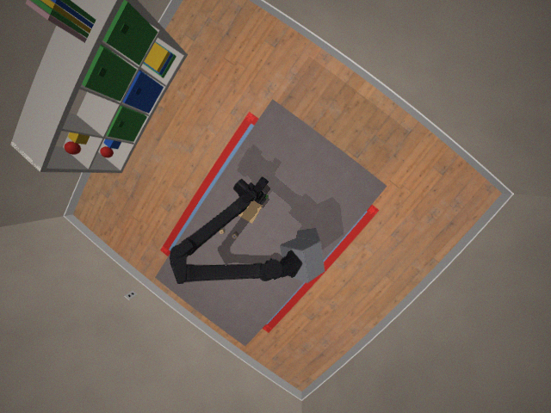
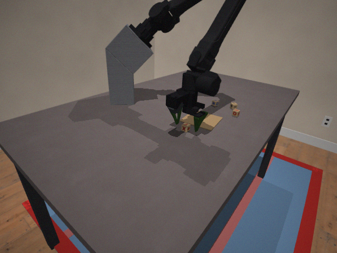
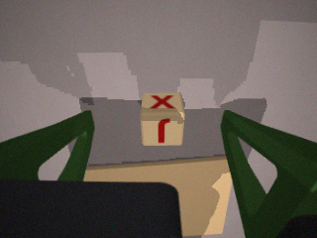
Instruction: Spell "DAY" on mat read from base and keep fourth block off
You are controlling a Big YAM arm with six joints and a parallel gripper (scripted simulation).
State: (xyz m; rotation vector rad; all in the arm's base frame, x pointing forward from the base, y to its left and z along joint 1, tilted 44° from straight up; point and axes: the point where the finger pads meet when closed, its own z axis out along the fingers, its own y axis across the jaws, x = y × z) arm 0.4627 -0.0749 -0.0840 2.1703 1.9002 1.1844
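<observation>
Top: You had the gripper (image 1: 263,195) (image 2: 186,127) (image 3: 158,118) past one edge of the mat (image 1: 250,212) (image 2: 213,119) (image 3: 198,198). Two tan blocks (image 1: 220,231) (image 2: 233,105) lay off it; other two couldn't be made out.

Exterior: All four were on the counter (image 1: 311,155) (image 2: 108,163) (image 3: 149,30), incl. the O-marked block (image 2: 235,112); none on the mat, so approx. 0/3 placed. Row, letter order & final release were left; mat looked flat.

Wrist: Gripper stood wide, holding nothing, w/ the X-marked block (image 2: 186,127) (image 3: 162,121) between its spread fingers, just off the mat. It looked like a small tan cube, red X & hooked stroke on adjacent faces. D, A, Y: can't tell.
</observation>
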